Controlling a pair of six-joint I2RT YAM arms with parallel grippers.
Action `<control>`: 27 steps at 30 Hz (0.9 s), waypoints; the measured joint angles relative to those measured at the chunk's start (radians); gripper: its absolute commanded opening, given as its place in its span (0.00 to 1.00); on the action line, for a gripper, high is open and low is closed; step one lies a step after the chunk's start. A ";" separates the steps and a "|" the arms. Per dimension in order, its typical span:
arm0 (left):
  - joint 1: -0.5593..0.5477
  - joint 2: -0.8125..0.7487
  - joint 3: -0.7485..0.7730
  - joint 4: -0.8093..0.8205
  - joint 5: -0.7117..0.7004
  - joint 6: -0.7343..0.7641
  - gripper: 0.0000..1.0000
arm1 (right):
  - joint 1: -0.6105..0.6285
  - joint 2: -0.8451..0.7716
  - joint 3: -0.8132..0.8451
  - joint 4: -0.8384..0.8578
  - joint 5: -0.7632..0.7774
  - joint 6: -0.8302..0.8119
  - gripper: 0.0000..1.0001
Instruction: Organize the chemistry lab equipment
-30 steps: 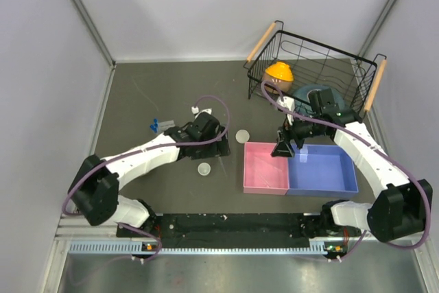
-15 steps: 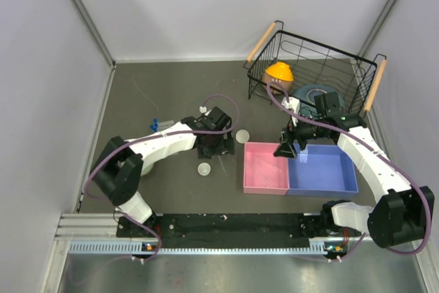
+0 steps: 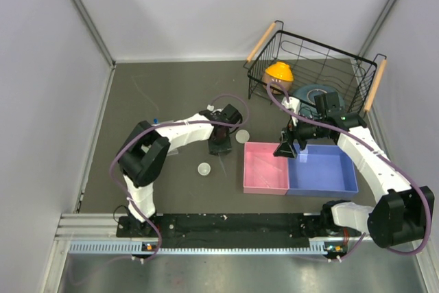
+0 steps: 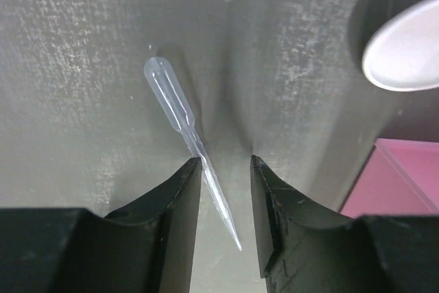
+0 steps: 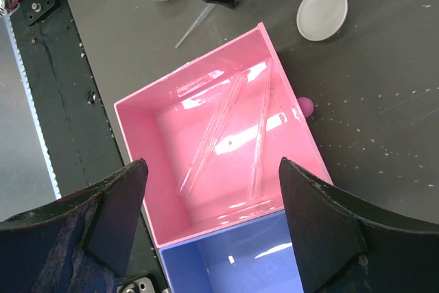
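Observation:
A thin clear pipette (image 4: 180, 108) lies on the dark table, its stem running between the jaws of my left gripper (image 4: 225, 169). The jaws stand narrow; the stem touches the left finger (image 4: 184, 190), and a gap shows to the right one. From above, that gripper (image 3: 219, 143) sits just left of a flat round white dish (image 3: 242, 136). A small white cup-like dish (image 3: 204, 169) stands nearer. Two pipettes (image 5: 219, 125) lie in the pink tray (image 5: 137, 142). My right gripper (image 5: 211, 162) hangs wide open above the tray, holding nothing.
A blue tray (image 3: 322, 169) adjoins the pink one on its right. At the back right, a black wire basket (image 3: 322, 60) holds an orange bowl (image 3: 279, 72) and a teal plate (image 3: 312, 90). Something small and blue (image 3: 156, 121) shows beside the left arm.
My left gripper has come down to the pipette beside the flat dish, and its jaws have narrowed around the stem. The right arm has barely moved.

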 measured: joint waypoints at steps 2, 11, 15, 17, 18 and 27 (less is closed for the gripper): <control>0.000 0.019 0.002 -0.009 -0.012 0.001 0.36 | 0.000 0.000 0.000 0.000 0.000 0.000 0.78; 0.000 0.040 0.017 -0.039 -0.039 0.005 0.19 | 0.000 0.000 0.000 0.000 0.000 -0.001 0.78; 0.000 0.042 0.019 -0.039 -0.039 0.005 0.06 | 0.000 0.000 0.000 0.000 0.000 -0.001 0.78; 0.000 0.042 0.019 -0.039 -0.039 0.007 0.00 | 0.000 0.000 -0.001 0.000 0.000 -0.001 0.78; 0.000 0.042 0.019 -0.039 -0.040 0.008 0.00 | 0.000 0.000 -0.001 0.000 0.000 -0.002 0.78; 0.000 -0.103 -0.059 -0.025 -0.058 0.041 0.00 | 0.000 0.000 -0.001 0.000 0.002 -0.003 0.78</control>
